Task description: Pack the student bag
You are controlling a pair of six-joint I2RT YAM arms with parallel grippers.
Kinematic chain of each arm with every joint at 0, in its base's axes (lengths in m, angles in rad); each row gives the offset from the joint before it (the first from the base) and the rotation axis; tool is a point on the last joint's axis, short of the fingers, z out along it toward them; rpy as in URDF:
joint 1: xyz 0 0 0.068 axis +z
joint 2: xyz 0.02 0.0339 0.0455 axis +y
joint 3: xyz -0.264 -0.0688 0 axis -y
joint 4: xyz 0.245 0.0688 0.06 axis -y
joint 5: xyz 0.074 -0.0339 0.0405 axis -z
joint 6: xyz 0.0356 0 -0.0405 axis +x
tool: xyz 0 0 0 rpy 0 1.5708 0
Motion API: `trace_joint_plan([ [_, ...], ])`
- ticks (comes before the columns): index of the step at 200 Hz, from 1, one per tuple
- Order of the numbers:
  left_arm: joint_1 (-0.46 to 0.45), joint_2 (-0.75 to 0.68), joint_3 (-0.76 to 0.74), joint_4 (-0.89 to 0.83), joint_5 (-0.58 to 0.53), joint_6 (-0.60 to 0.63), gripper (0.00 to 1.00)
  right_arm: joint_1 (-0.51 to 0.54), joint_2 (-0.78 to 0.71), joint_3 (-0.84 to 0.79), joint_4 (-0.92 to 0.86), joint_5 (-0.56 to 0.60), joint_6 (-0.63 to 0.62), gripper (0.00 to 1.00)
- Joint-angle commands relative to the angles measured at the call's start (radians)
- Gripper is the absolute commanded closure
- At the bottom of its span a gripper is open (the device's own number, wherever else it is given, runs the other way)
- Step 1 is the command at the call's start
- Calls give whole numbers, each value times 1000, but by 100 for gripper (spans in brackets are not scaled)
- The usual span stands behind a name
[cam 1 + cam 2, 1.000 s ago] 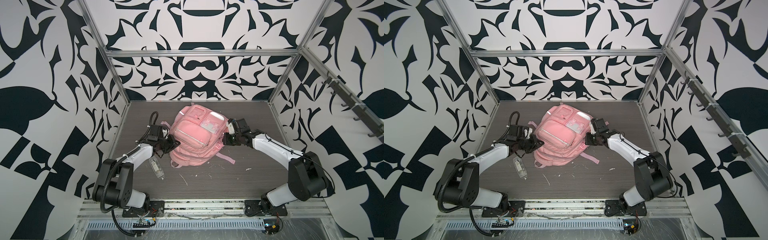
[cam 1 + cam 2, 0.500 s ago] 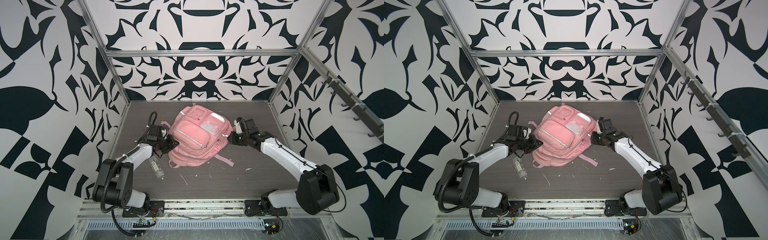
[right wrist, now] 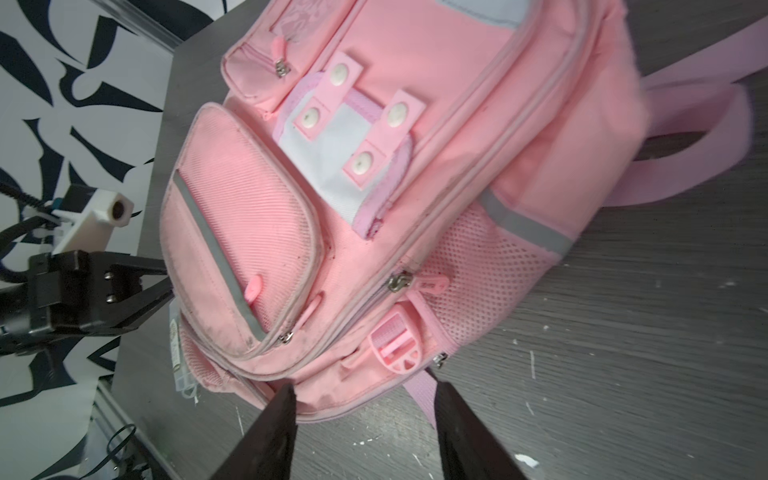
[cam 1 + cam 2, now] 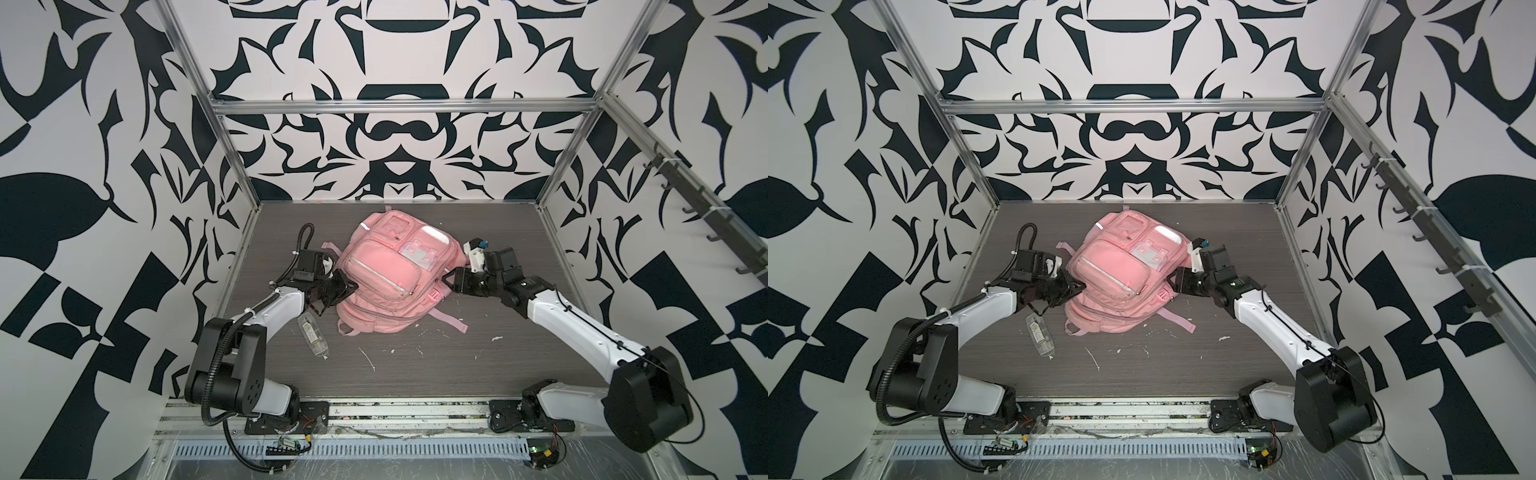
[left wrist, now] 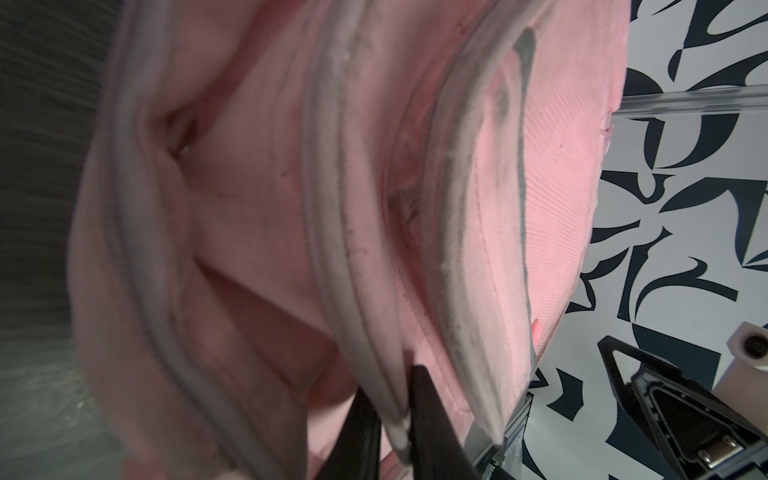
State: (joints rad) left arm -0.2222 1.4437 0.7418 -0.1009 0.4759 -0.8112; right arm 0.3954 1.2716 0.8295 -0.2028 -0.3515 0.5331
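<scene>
- The student bag (image 4: 386, 266) lies on the dark counter (image 4: 478, 374), around the middle and toward the back wall. Its zipped front pockets face up in both top views (image 4: 1121, 274).
- The bag sits between the two arms, with a pink strap (image 4: 449, 322) trailing onto the counter on its near right side.
- The left end effector (image 4: 351, 286) meets the bag's left side. In the left wrist view its black fingers (image 5: 419, 399) are pressed nearly together (image 5: 390, 386) around a grey-piped seam edge of the bag (image 5: 249, 208), pinching that fold.
- The right end effector (image 4: 444, 279) sits at the bag's right side, near the mesh side pocket (image 3: 478, 270) and a pink buckle (image 3: 395, 336).
- In the right wrist view its fingers are spread apart (image 3: 361, 380). The bag's edge (image 3: 415, 187) lies just beyond the tips and nothing is gripped between them.
- A small clear plastic bottle (image 4: 312, 334) lies on its side on the counter just beside the left forearm, near the bag's near left corner but apart from it.
- White scraps (image 4: 370, 357) are scattered over the counter in front of the bag.
</scene>
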Motion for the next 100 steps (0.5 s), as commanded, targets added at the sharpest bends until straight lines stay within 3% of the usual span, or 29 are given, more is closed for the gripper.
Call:
trace_joint_plan([
  [1, 7, -8, -14, 3, -8, 1, 83, 56, 27, 24, 93, -40, 17, 43],
  [100, 0, -13, -23, 0, -5, -3, 83, 158, 202, 87, 163, -25, 24, 34],
])
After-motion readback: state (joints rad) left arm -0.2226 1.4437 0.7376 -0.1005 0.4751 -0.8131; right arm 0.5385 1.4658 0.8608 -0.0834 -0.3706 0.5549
